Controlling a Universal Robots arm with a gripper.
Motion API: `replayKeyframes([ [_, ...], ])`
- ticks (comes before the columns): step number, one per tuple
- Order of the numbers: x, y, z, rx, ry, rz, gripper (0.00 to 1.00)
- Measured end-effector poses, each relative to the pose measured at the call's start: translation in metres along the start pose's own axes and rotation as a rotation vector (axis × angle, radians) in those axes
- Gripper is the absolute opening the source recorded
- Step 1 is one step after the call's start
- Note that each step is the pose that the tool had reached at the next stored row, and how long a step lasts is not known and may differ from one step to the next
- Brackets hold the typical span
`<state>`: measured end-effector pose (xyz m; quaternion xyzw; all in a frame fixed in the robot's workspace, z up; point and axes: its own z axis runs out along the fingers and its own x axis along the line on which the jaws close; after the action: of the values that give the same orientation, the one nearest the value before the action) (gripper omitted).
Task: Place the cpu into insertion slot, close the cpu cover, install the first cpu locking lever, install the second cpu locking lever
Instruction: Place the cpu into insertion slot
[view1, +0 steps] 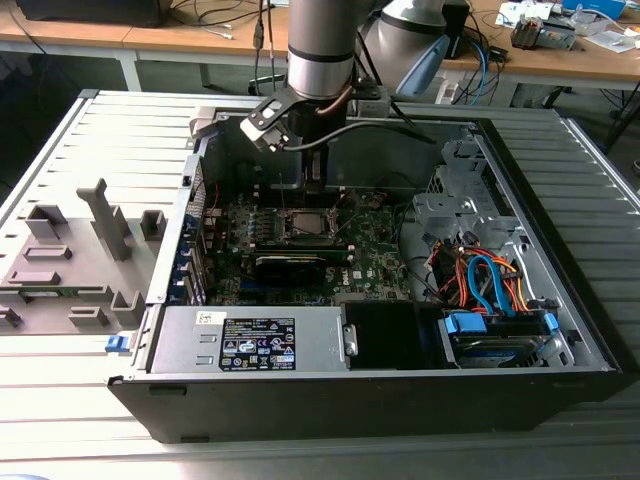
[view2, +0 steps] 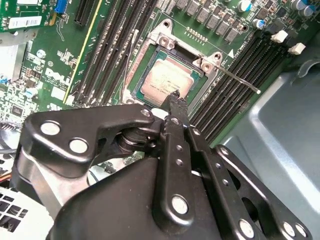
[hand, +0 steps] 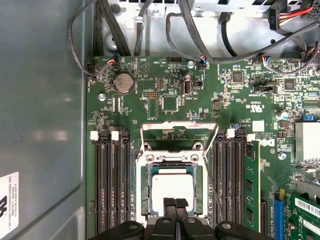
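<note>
**CPU seated, cover up, tool shut over slot**

Exterior view, from its left:
- A grey jig (view1: 70, 260) sits unused on the slatted tabletop (view1: 60, 400).
- The open case (view1: 350, 400) lies on its side, so the board (view1: 375, 255) faces up toward the arm (view1: 320, 50).
- The tool (view1: 316, 185) hangs over the slot, mid-board.
- At the far right, orange and blue cables (view1: 490, 280) are bundled well apart from the work.

First wrist view:
- The cpu (hand: 172, 186) lies flat inside the slot (hand: 142, 190), square to its rim. I judge it seated.
- The cover (hand: 180, 123) stands swung up off the slot, beyond the cpu, which leaves the cpu reachable from above. It is not yet closed.

Tool:
- The fingertips (hand: 169, 204) are pressed together with nothing between them, poised at the cpu's near edge.
- The second wrist view agrees: the closed tip is just over the cpu's edge. I cannot tell whether it touches.
- One lever (view2: 240, 81) juts free from a slot corner. I judge it unlatched, which fits with the cover being up.
</note>
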<state>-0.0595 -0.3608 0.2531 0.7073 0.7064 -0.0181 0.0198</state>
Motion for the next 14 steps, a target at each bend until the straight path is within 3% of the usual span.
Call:
replayKeyframes([
  [7,-0.0006,0.0,-0.0118,0.0001,0.0005,0.0,0.11],
  [11,-0.0013,0.0,-0.0251,0.0001,0.0006,0.0,0.11],
  [14,-0.0017,0.0001,-0.0314,0.0,0.0007,0.0,0.11],
])
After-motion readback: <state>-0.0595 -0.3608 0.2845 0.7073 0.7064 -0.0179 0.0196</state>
